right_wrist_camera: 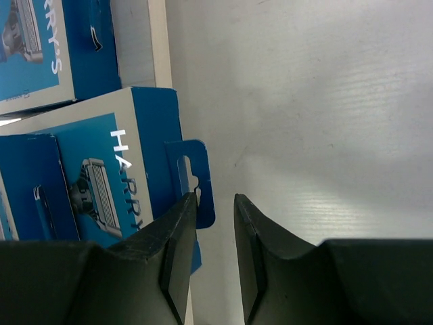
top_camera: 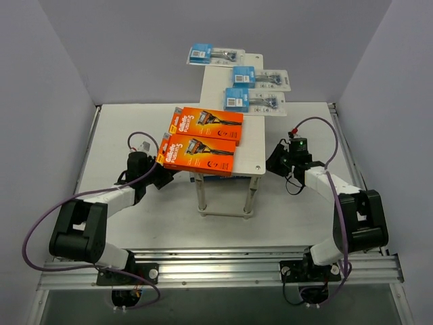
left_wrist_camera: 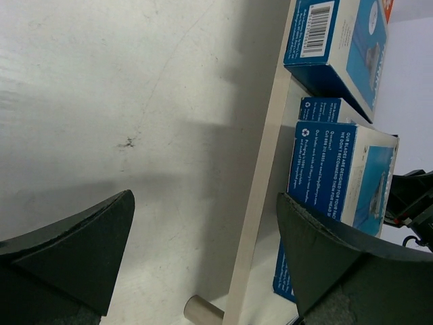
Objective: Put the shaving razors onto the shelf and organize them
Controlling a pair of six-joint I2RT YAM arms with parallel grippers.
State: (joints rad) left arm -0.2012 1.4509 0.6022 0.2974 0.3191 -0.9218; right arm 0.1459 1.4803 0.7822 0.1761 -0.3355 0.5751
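Observation:
The shelf stands mid-table. Two orange razor boxes lie side by side on the near left of its top. Three clear blister packs with blue cards lie at its far end. On the lower tier stand blue-and-white boxes, also in the right wrist view. My left gripper is low at the shelf's left side, wide open and empty, facing the lower tier's edge. My right gripper is at the shelf's right side, jaws a little apart, empty, beside a box's blue hang tab.
Grey walls close in the white table on the left, right and back. A metal rail runs along the near edge by the arm bases. A round shelf leg stands just ahead of the left jaws. Purple cables loop off both arms.

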